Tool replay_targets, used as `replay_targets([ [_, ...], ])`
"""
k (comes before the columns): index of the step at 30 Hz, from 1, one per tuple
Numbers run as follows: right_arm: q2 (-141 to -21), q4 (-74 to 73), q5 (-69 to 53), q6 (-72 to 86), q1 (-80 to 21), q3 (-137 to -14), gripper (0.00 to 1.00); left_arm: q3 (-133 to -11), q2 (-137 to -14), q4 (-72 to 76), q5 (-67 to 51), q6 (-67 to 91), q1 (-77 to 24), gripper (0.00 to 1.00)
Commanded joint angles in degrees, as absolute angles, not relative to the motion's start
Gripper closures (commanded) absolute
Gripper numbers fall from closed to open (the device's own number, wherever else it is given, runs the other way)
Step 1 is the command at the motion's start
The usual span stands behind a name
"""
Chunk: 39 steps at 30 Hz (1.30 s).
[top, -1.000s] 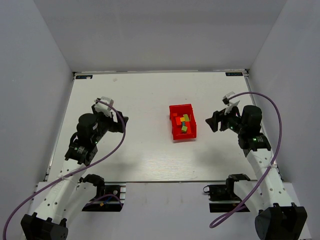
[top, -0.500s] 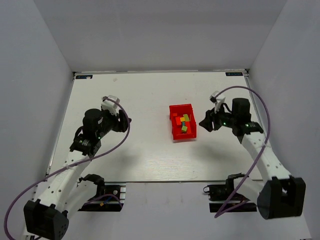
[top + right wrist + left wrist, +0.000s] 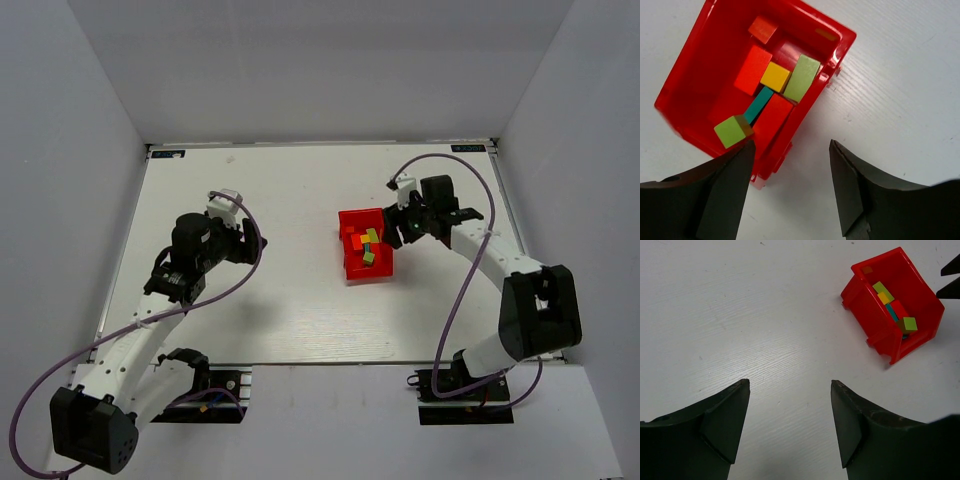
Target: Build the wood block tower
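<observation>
Wood blocks (image 3: 776,76) jumbled in red bin (image 3: 810,19), right gripper (image 3: 790,150) spread at its edge, left gripper (image 3: 789,385) spread

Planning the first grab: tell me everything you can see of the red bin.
The red bin looks like moulded plastic: open-topped, upright on the white table, right of centre. Loose painted blocks lie inside: red, orange, yellow, teal, two green. The open right gripper hangs by its right side; contact cannot be told.

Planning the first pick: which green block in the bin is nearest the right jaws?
The small green cube beside the teal bar; the longer green block lies farther off.
</observation>
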<state>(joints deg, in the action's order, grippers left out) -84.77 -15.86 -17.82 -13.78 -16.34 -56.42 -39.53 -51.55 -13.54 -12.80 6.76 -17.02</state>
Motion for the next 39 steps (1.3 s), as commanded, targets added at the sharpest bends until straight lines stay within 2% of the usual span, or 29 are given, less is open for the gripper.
replay_targets([
  [1,-87.5,-13.4,-13.6,-12.7,-17.8,-60.3,0.33,-41.5,-50.5,-14.0,-12.3,7.4,-17.3,0.24],
  [10,-95.9,-14.9,-7.7,-12.0,-21.2,-65.0,0.34,-41.5,-51.1,-14.0,-12.8,7.9,-17.3,0.27],
  [15,-96.6,-13.8,-5.2,-12.0,-21.9,-64.6,0.46,-41.5,-51.1,-14.0,-13.4,7.9,-17.3,0.32],
  [17,-96.8,-14.0,-5.1,-12.0,-22.1,-64.2,0.51,-41.5,-51.1,-14.0,-13.4,7.9,-17.3,0.37],
  [18,-96.9,-13.8,-4.8,-12.0,-22.0,-64.2,0.61,-41.5,-51.1,-14.0,-14.0,7.9,-17.3,0.4],
  [20,-96.6,-13.5,-4.4,-12.0,-21.9,-64.0,0.73,-41.5,-51.1,-14.0,-14.0,7.9,-17.3,0.5],
  [21,-96.1,-13.4,-4.3,-12.0,-21.9,-63.8,0.91,-41.5,-51.1,-14.0,-14.0,7.9,-17.3,0.56],
  [22,-95.5,-13.1,-4.3,-12.0,-22.0,-63.7,0.99,-41.5,-51.1,-14.0,-14.0,7.9,-17.3,0.68],
  [25,-94.4,-13.1,-4.0,-12.2,-22.1,-63.5,1.0,-41.5,-51.1,-14.0,-15.6,7.9,-17.3,0.9],
  [27,-93.1,-12.8,-3.9,-12.3,-22.1,-63.6,1.0,-41.5,-51.7,-13.4,-18.3,8.4,-17.3,0.95],
  [33,-89.6,-10.5,3.1,-14.3,-24.3,-64.1,1.0,-41.5,-53.8,-11.3,-23.5,9.0,-17.8,0.97],
  [38,-88.6,-7.8,11.0,-17.7,-25.8,-65.4,1.0,-42.9,-58.0,-12.1,-25.5,9.0,-18.5,0.84],
  [39,-88.5,-6.8,12.0,-18.4,-25.9,-65.4,1.0,-43.4,-58.0,-12.1,-25.5,9.0,-19.2,0.78],
])
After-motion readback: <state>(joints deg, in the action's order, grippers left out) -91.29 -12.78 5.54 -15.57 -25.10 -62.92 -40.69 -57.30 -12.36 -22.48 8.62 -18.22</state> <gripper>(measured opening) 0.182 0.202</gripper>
